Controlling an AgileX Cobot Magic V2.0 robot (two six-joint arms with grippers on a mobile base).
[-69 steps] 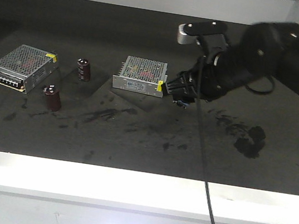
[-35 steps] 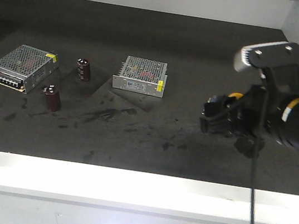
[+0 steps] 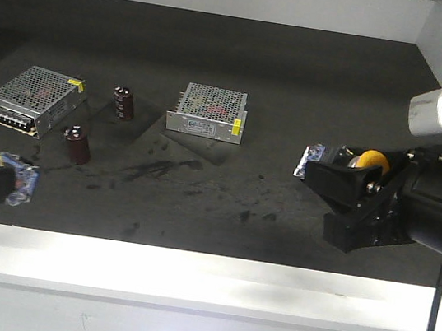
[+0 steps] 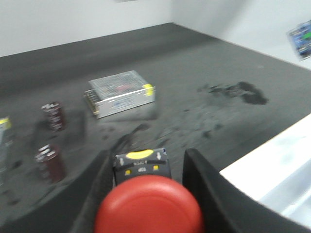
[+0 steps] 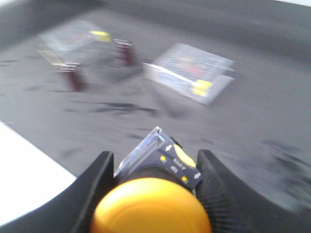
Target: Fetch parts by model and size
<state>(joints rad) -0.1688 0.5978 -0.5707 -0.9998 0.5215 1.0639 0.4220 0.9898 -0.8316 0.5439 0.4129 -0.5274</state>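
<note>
2 switches gripped, 1 per arm.
Left gripper (image 4: 148,160), 9 o'clock, pinches the red-capped switch (image 4: 148,208); right gripper (image 5: 154,158), 3 o'clock, the yellow-capped switch (image 5: 150,206). Likely light, rigid, slick-domed: grip the body, never the dome.

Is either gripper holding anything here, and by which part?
Both. The left gripper holds the red-capped switch, the right gripper the yellow-capped switch, each pinched by its sides at cap and collar.
</note>
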